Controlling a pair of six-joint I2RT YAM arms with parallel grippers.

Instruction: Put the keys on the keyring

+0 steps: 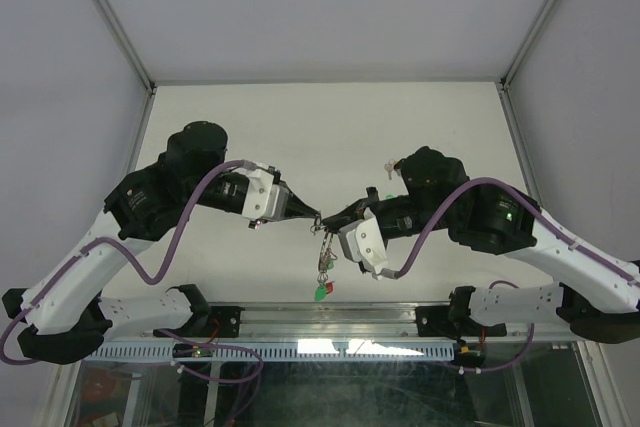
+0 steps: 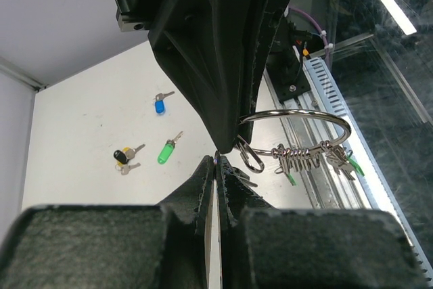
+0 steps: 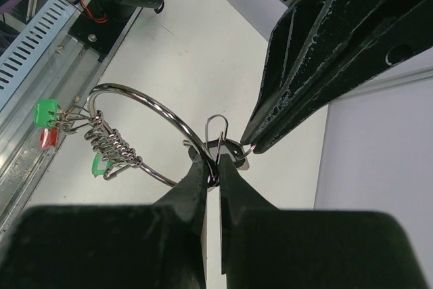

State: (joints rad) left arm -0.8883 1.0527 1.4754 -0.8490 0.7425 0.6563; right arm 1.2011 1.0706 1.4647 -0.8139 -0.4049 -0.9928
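Right wrist view shows the right fingers (image 3: 193, 197) clamped on the keyring (image 3: 128, 87) in mid-air above the tabletop (image 3: 203, 45), the left fingers (image 3: 304, 72) pinched shut just beside them, and green- and red-capped keys (image 3: 46, 112) dangling from its far side.

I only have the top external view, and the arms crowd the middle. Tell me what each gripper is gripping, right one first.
Observer: In the right wrist view, the right gripper is shut on the keyring, pinching its wire.
Operator: Now the left one.
Observer: The left gripper is shut too, its tip meeting the ring right beside the right gripper's. What it pinches is too small to tell.
Operator: Report the loose keys.
Observer: The left wrist view shows a blue-capped key, a green-capped key and a black-and-yellow bunch lying apart on the table.
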